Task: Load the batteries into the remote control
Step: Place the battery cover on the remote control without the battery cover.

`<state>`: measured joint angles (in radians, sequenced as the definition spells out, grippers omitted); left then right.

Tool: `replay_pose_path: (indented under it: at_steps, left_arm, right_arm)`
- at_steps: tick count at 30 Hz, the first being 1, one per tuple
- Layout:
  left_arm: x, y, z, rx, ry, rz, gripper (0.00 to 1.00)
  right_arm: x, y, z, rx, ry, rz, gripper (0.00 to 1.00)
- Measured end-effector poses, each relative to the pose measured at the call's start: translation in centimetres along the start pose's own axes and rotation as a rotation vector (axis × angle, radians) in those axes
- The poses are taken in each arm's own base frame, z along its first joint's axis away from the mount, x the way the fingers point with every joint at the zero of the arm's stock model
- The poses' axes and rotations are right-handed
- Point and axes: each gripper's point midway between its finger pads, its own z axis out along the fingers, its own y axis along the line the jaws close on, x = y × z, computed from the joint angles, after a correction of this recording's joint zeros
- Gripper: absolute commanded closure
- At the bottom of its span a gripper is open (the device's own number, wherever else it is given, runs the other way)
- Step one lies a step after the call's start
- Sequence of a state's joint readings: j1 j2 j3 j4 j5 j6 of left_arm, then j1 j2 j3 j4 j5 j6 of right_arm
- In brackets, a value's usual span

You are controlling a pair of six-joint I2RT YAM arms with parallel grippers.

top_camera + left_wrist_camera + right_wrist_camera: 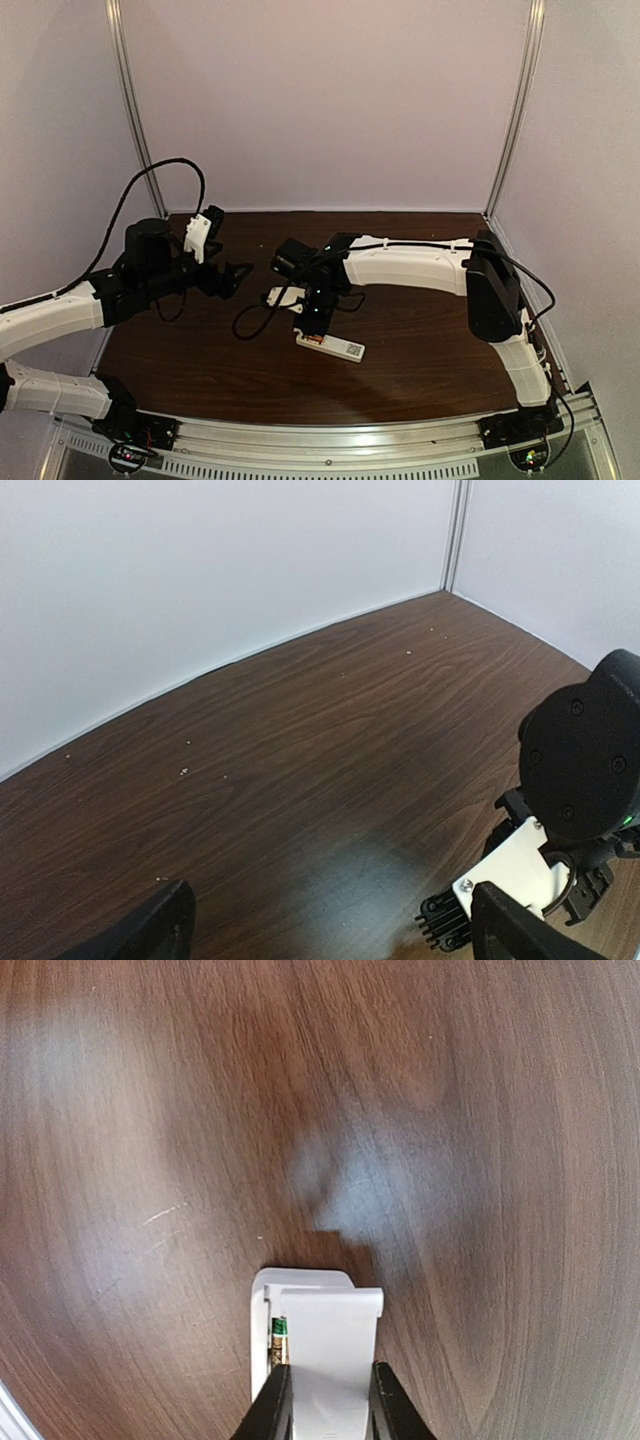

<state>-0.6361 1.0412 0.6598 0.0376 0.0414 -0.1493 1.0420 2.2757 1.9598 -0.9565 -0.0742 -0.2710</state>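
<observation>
The white remote control (338,347) lies on the table in front of the right arm, back side up. My right gripper (313,318) points down at its left end. In the right wrist view the right gripper (325,1412) is shut on the small white cover plate (328,1332) and holds it over the remote's (258,1332) battery compartment. One battery (278,1340), gold with a green end, shows in the slot beside the plate; the other is hidden. My left gripper (236,277) is open and empty, left of the remote, also shown in the left wrist view (330,942).
The dark wooden table (420,350) is enclosed by pale walls at the back and sides. In the left wrist view the right arm's black wrist and white camera mount (512,872) sit close on the right.
</observation>
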Motion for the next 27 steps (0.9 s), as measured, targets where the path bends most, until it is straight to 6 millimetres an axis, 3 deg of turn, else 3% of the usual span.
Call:
replay_pose_path:
  at_steps: [27]
  left_arm:
    - [-0.34, 0.01, 0.01, 0.0, -0.014, 0.0, 0.03]
  right_arm:
    - [0.18, 0.15, 0.29, -0.009, 0.017, 0.069, 0.77]
